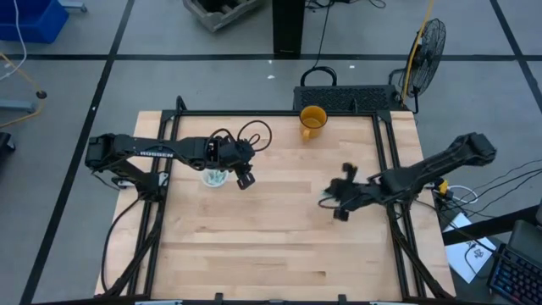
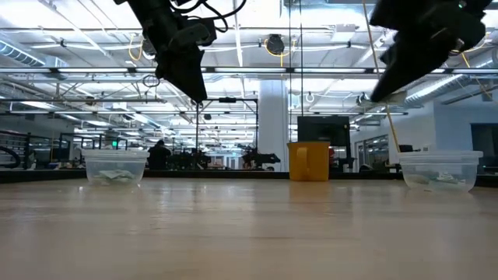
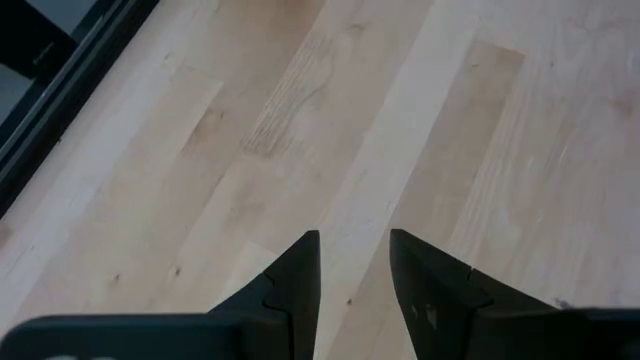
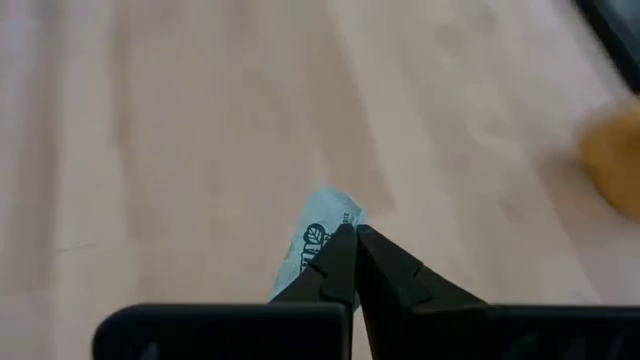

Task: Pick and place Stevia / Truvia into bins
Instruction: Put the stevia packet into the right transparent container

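My right gripper is shut on one pale green and white Stevia packet and hangs above the table's right half. My left gripper is open with nothing between its fingers, raised over bare wood just right of the left clear cup. In the low view that cup stands on its base at the left and holds packets. The second clear cup stands at the right, also with packets inside. In the high view my right arm hides this second cup. My right gripper pinches the packet between its two fingertips by one end. The rest of the packet sticks out past the fingertips and to one side. It is lifted clear of the table.
A yellow-orange cup stands near the table's far edge, seen mid-picture in the low view. A black frame rail runs along the table's sides. Bare wood spreads across the middle and near half.
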`<state>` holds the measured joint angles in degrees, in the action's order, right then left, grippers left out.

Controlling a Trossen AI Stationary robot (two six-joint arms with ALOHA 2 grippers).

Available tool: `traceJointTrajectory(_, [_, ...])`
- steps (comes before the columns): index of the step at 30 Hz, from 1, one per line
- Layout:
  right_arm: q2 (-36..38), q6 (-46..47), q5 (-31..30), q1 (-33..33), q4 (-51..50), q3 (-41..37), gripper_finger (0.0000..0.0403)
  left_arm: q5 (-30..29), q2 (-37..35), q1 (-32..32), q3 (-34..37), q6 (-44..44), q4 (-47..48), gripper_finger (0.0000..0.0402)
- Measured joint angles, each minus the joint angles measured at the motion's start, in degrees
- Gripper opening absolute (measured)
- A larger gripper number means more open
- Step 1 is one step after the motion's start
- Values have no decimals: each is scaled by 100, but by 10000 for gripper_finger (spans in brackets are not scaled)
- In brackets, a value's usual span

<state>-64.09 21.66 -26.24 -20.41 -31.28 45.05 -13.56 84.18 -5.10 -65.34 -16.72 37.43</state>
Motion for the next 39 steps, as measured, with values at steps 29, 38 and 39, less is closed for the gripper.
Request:
traceJointTrajectory(29, [1149,2345,-268,8,-1147,-1553,0,-2,2,0,0,12,-27,129])
traceJointTrajectory(38, [1147,2393,-80,8,-1142,-1553,23,-2,2,0,0,36,-54,129])
traceJointTrajectory(39, [1147,2371,-85,8,-1142,-1553,32,-2,2,0,0,39,-55,129])
